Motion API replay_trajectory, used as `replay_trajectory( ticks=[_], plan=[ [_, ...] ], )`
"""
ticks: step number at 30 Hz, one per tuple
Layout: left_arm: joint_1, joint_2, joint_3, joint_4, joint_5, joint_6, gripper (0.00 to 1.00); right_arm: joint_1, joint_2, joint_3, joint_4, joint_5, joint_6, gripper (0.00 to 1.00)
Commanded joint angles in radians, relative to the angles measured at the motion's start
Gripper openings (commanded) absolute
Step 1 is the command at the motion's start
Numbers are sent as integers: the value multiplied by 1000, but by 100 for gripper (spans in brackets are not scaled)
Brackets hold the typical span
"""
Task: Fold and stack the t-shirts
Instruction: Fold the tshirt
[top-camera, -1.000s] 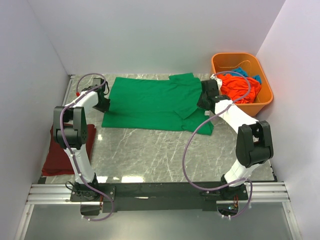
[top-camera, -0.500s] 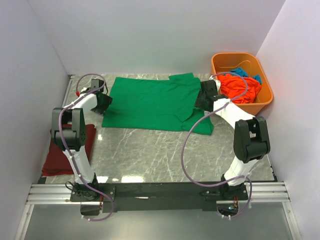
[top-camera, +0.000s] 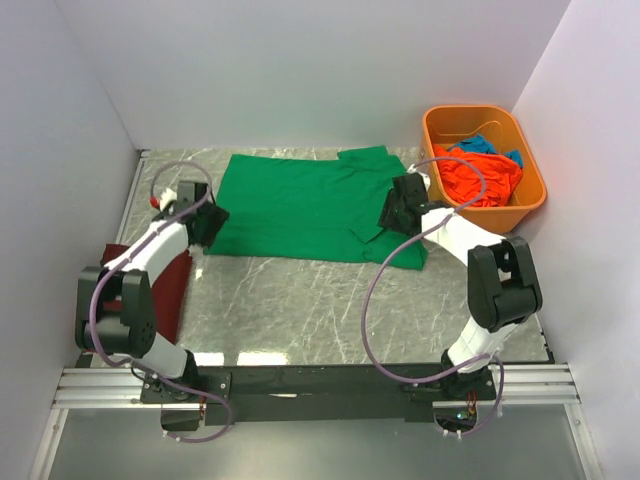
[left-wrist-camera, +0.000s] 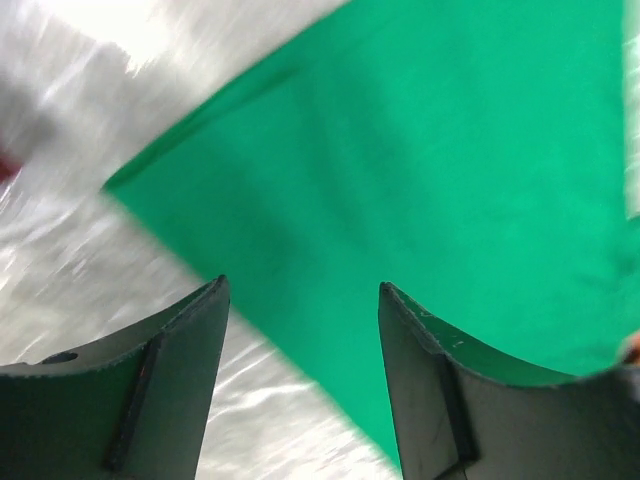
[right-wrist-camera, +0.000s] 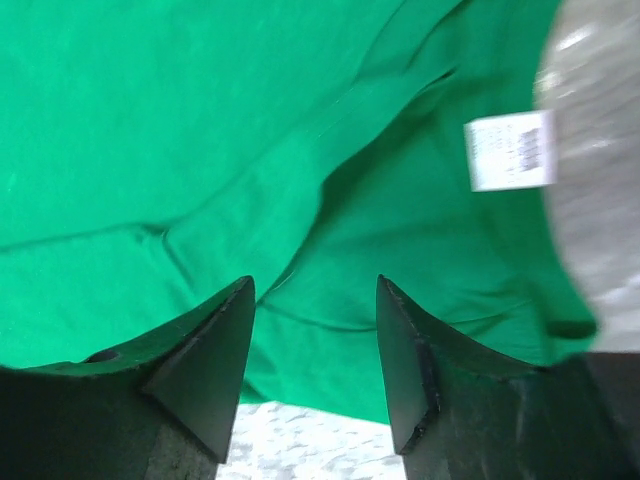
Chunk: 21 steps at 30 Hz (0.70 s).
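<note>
A: Where do we put the green t-shirt (top-camera: 300, 205)?
B: We see it spread flat across the far middle of the marble table (top-camera: 300, 300), with a flap of cloth folded over on its right part. The right wrist view shows a white label (right-wrist-camera: 510, 150) near that edge

A: Other shirts?
B: We mark the maroon t-shirt (top-camera: 172, 290) lying at the table's left edge, partly hidden by the left arm, just a narrow gap from the green one. The orange t-shirt (top-camera: 480, 175) and a bit of the blue t-shirt (top-camera: 487, 145) are bunched in the orange tub (top-camera: 530, 200) at the far right corner

A: Grippers?
B: We have the left gripper (top-camera: 208, 222) over the green shirt's near left corner, jaws released, with only cloth and table showing between its fingers (left-wrist-camera: 150, 380). The right gripper (top-camera: 395, 212) is over the folded right part, jaws also spread and holding nothing, with green cloth showing in the gap

A: Contact?
B: We cannot tell if either touches the cloth
</note>
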Motion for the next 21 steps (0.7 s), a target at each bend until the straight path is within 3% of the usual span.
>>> replay_trajectory(
  ticks=[1, 4, 9, 21],
  plan=[
    [-40, -59, -99, 55, 52, -12, 66, 12, 11, -41, 109, -58, 33, 61],
    [-81, -102, -162, 80, 80, 2, 66, 9, 45, -66, 187, -85, 47, 68],
    [-121, -173, -229, 107, 138, 30, 66, 9, 87, -86, 277, -91, 76, 68],
    [-129, -221, -190, 71, 140, 83, 66, 9, 160, -4, 314, -111, 107, 65]
  ],
)
